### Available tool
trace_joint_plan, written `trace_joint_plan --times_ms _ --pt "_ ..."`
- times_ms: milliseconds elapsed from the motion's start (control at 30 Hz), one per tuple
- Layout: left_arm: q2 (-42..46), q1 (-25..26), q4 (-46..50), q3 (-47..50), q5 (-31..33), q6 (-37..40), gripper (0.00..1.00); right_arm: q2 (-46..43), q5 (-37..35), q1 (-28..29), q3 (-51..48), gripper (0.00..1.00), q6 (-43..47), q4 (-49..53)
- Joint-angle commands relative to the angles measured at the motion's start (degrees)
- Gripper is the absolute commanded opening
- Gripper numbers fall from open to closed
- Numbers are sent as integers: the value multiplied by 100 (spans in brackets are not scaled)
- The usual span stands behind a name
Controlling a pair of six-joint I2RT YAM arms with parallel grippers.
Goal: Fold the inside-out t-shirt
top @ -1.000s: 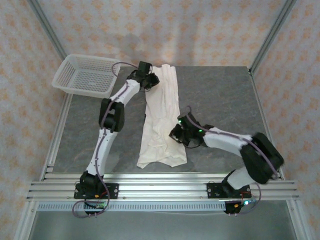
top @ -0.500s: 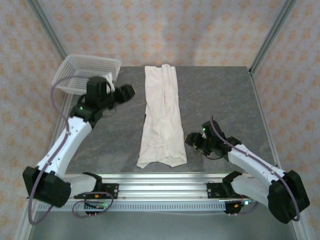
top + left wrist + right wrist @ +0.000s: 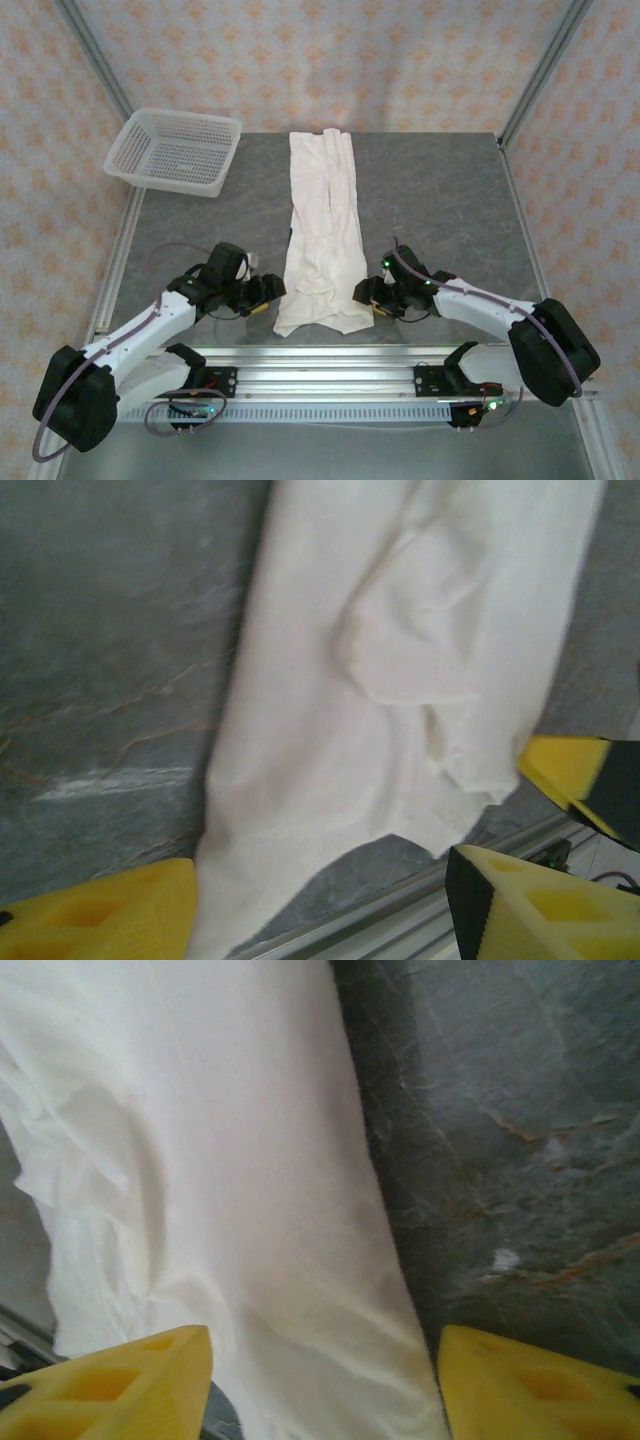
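Our left end effector [image 3: 264, 293] sits open at the left side of the t-shirt's [image 3: 322, 230] near end. Its yellow fingers [image 3: 110, 910] are spread wide, with cloth lying between them and nothing pinched. Our right end effector [image 3: 368, 296] mirrors it on the right side, also open, with the shirt's right edge running down between its fingers in the right wrist view.

The t-shirt lies as a long narrow band down the middle of the tabletop [image 3: 450, 190], from the far edge almost to the near edge, wrinkled and uneven at its near hem. A mesh basket [image 3: 175, 150] rests at the far left corner, well apart.

We judge the risk to be in the pinch. The band looks several layers thick, so a shallow close could catch only the top layer and let the rest peel away. If one side grips deeper than the other, the fold would come out skewed. The ragged hem near the metal rail [image 3: 330, 362] could also snag.
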State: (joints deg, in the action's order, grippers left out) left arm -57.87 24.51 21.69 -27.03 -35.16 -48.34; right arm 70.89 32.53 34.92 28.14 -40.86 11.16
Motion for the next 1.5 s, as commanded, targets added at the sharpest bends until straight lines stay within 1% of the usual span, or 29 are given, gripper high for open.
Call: trace_joint_plan --times_ms 0,67,100,167,200,233,300,333,433,500,633,667,733,833,867,900,967,1033,1100,1233,1367,1467 --pt "-99 129 -695 214 -298 -515 69 -4 158 50 165 50 -86 -433" --pt "-219 238 -878 197 -429 -567 71 -21 234 59 168 40 -171 -504" --pt "-296 292 -971 181 -486 -587 72 -36 238 59 158 37 -211 -527" --pt "-496 364 -1065 165 -544 -598 73 -47 194 59 124 37 -236 -550" --pt "-609 392 -1133 175 -553 -615 74 -39 183 59 99 39 -250 -586" --pt "-718 407 -1228 201 -570 -631 74 -24 180 59 83 42 -268 -618" --pt "-931 441 -1359 250 -525 -677 75 8 137 59 59 52 -291 -613" --pt "-1005 457 -1357 250 -465 -658 75 21 79 59 60 53 -283 -571" --pt "-1240 484 -1387 222 -326 -569 75 46 -27 61 75 53 -232 -440" --pt "-1430 532 -1369 110 -285 -436 74 96 -15 72 78 51 -238 -469" --pt "-1667 676 -1567 -33 -227 -485 69 179 76 68 96 42 -272 -571" --pt "-1624 686 -1442 -76 -142 -440 68 176 78 68 106 42 -273 -556" --pt "-1403 681 -835 -216 201 -186 68 105 32 68 105 42 -273 -469" --pt "-894 681 328 -431 1191 165 69 -20 -137 68 87 42 -248 -309" --pt "-759 683 605 -473 1490 201 70 -27 -163 68 84 42 -239 -279" --pt "-689 685 690 -472 1614 202 70 -19 -163 68 78 42 -230 -285" --pt "-786 683 533 -446 1502 136 71 27 -185 68 78 42 -242 -297" --pt "-1095 682 140 -439 1191 46 71 94 -137 68 95 42 -247 -350" --pt "-1399 715 -146 -502 1055 -3 71 135 -107 68 139 43 -251 -336" --pt "-1699 726 -963 -492 696 -243 71 95 -98 68 174 43 -221 -262" --pt "-1856 802 -1819 -453 257 -558 61 31 -123 68 135 42 -228 -213" --pt "-1949 940 -2034 -544 125 -648 52 -14 -175 69 96 42 -247 -180"
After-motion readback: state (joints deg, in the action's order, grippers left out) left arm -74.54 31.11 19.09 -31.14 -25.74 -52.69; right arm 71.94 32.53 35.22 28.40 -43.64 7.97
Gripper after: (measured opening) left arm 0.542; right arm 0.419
